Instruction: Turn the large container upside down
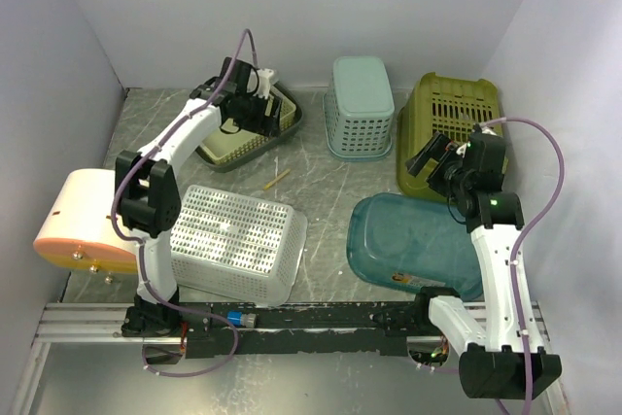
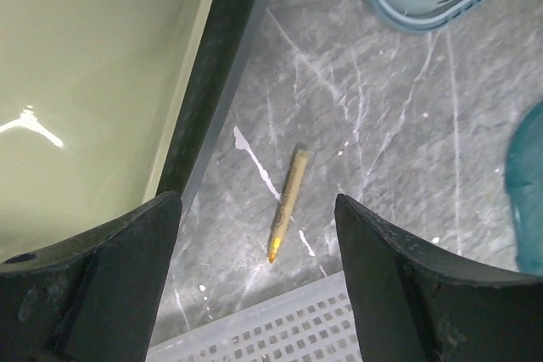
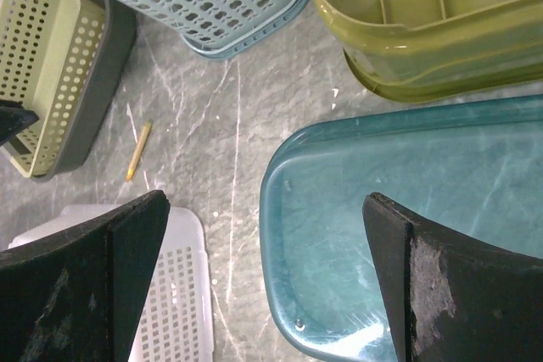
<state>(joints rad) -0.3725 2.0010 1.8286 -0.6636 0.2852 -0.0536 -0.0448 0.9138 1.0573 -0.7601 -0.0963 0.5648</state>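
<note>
The large teal translucent container (image 1: 413,245) lies on the table at the front right with its smooth base facing up, and it also shows in the right wrist view (image 3: 407,235). My right gripper (image 1: 432,164) is open and empty, above the container's far left corner (image 3: 265,201). My left gripper (image 1: 255,109) is open and empty at the back left, over the table beside a dark tray; in its own view (image 2: 256,209) a pencil (image 2: 287,205) lies between the fingers.
A white perforated basket (image 1: 233,240) lies upside down at the front left. A pale green basket in a dark tray (image 1: 243,133), a light blue basket (image 1: 362,104) and an olive basket (image 1: 449,128) stand along the back. A cream and orange object (image 1: 78,221) sits at the left edge.
</note>
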